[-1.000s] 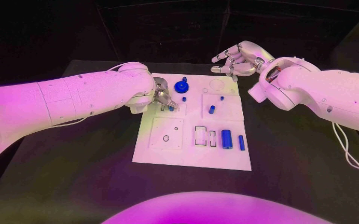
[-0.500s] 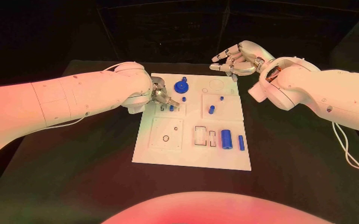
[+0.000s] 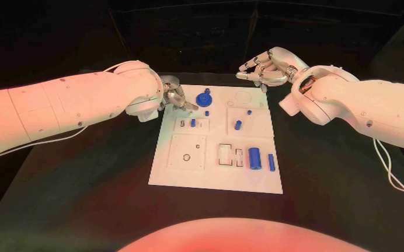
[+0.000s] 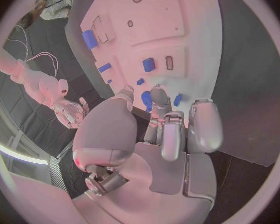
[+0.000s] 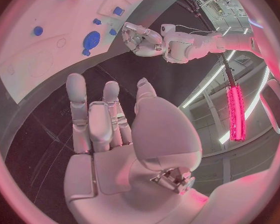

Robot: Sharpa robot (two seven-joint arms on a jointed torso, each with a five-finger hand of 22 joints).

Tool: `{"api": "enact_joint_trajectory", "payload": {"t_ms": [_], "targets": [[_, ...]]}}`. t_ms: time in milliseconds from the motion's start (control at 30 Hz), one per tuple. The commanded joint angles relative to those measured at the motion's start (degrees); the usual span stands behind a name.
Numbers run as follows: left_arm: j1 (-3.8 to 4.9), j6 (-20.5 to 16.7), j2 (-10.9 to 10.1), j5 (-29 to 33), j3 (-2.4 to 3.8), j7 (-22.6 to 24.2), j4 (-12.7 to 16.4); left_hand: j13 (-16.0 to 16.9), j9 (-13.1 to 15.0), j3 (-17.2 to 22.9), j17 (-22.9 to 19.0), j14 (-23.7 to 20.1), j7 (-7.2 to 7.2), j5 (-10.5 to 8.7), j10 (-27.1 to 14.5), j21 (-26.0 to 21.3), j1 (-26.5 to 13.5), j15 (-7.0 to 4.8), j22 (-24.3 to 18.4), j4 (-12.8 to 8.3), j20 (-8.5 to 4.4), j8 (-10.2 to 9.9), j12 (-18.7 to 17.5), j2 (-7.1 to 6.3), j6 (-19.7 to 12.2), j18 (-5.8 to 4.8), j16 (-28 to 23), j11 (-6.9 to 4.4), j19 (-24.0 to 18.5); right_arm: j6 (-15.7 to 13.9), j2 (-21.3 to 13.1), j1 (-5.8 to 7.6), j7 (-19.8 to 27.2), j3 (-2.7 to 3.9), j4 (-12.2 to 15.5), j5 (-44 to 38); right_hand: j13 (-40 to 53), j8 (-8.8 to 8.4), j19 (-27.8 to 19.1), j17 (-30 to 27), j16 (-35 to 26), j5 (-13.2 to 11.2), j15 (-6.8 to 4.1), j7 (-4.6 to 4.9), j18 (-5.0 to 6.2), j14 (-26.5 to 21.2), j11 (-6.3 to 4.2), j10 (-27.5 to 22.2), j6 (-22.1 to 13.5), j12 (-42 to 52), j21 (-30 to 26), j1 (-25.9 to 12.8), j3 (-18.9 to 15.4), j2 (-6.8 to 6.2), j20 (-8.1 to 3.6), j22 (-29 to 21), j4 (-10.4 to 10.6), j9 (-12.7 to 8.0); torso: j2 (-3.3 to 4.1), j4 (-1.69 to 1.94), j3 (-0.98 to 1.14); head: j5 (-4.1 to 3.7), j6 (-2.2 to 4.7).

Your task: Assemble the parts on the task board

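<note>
- We see the board (image 3: 215, 173) lying flat in the middle of the dark surface (image 3: 93, 170), with blue parts scattered over it.
- Our left hand (image 3: 174, 98) hovers over the board's far left corner, fingers curled loosely and apart, gripping nothing that we can make out.
- A round blue disc (image 3: 204, 97) stands just beside that hand's fingertips; we cannot tell whether they touch.
- A small blue peg (image 3: 192, 122) sits in the recess nearer us, apart from the hand.
- Our right hand (image 3: 268, 68) hangs above the surface beyond the board's far right corner, fingers loosely curled and empty.
- A blue cylinder (image 3: 254, 158) and a slim blue bar (image 3: 272, 161) lie side by side near the board's right edge.
</note>
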Motion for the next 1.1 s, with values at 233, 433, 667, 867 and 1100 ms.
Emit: {"api": "enact_joint_trajectory", "payload": {"t_ms": [233, 433, 667, 867, 1100], "targets": [[1.92, 1.99, 0.54, 2.7, 0.14, 1.69, -3.69, -1.11, -2.64, -1.64, 15.09, 6.05, 0.87, 0.21, -0.45, -1.2, 3.92, 1.17, -1.15, -0.05, 1.1, -2.26, -0.34, 1.53, -0.87, 0.69, 0.17, 0.86, -0.42, -0.69, 0.25, 0.13, 0.18, 0.03, -0.24, -0.14, 0.13, -0.07, -0.24, -0.01, -0.27, 0.23, 0.2, 0.0, 1.07, 0.63, 0.06, -0.55, -0.19, -0.26, -0.47, 0.25, -0.01, 0.18, -0.06, -0.11, 0.4, -0.02, 0.07, -0.05, 0.02, 0.68, 0.86], [2.17, 4.35, 3.43, 2.58, 0.12, 1.55, -9.45, -0.79, -3.58, -3.55, 15.09, 6.05, 0.93, -0.03, 0.0, -1.15, 2.18, 1.25, -0.99, 0.2, 1.25, -2.75, 0.29, 2.35, -0.64, 0.68, 0.17, 0.93, -0.23, -0.64, 0.45, 0.13, 0.12, 0.03, -0.35, -0.14, 0.32, -0.04, -0.15, 0.31, -0.08, 0.3, 0.19, -0.02, 1.05, 0.72, 0.05, -0.49, -0.15, -0.04, -0.43, 0.47, -0.01, 0.42, -0.06, -0.01, 0.47, -0.01, 0.11, -0.13, -0.07, 0.85, 1.08], [2.11, 9.28, 6.11, 0.45, -0.05, 1.75, -14.92, -0.21, -4.08, -4.25, 15.09, 6.05, 0.72, 0.01, 0.5, -1.02, 3.24, 1.16, -0.75, 0.07, 1.24, -2.53, 1.08, 3.2, 0.33, 0.65, 0.17, 0.78, -0.04, -0.39, 0.62, 0.13, -0.05, 0.03, -0.1, -0.14, 0.33, -0.04, -0.15, 0.31, -0.09, 0.38, 0.18, -0.02, 1.06, 0.73, 0.05, -0.5, -0.14, -0.03, -0.47, 0.57, -0.01, 0.61, -0.07, -0.06, 0.55, 0.0, 0.15, -0.12, 0.07, 0.72, 0.96], [1.78, 11.19, 7.89, -1.04, -0.1, 2.2, -18.64, 0.0, -4.29, -4.44, 15.09, 6.05, 0.67, 0.04, 0.68, -0.91, 3.7, 1.11, -0.59, 0.03, 1.21, -2.51, 1.38, 3.6, 0.56, 0.61, 0.17, 0.72, 0.06, -0.34, 0.78, 0.13, -0.07, 0.03, -0.12, -0.14, 0.39, -0.03, -0.12, 0.36, -0.08, 0.52, 0.17, -0.03, 1.07, 0.75, 0.03, -0.52, -0.13, 0.01, -0.5, 0.78, -0.01, 0.81, -0.08, -0.09, 0.6, 0.0, 0.09, -0.06, 0.01, 0.83, 1.09], [1.2, 12.39, 9.29, -3.84, -0.12, 2.71, -21.01, 0.07, -4.49, -4.69, 15.09, 6.05, 0.63, 0.04, 0.77, -0.83, 3.76, 1.09, -0.46, 0.16, 1.19, -2.5, 1.54, 4.05, 0.76, 0.58, 0.17, 0.69, 0.13, -0.27, 0.92, 0.12, -0.07, 0.03, -0.22, -0.14, 0.4, -0.03, -0.1, 0.32, -0.13, 0.75, 0.17, -0.04, 1.07, 0.76, 0.02, -0.56, -0.14, 0.01, -0.53, 1.04, -0.05, 0.95, -0.08, -0.13, 0.6, 0.0, 0.08, -0.08, 0.0, 0.89, 1.06]]}}
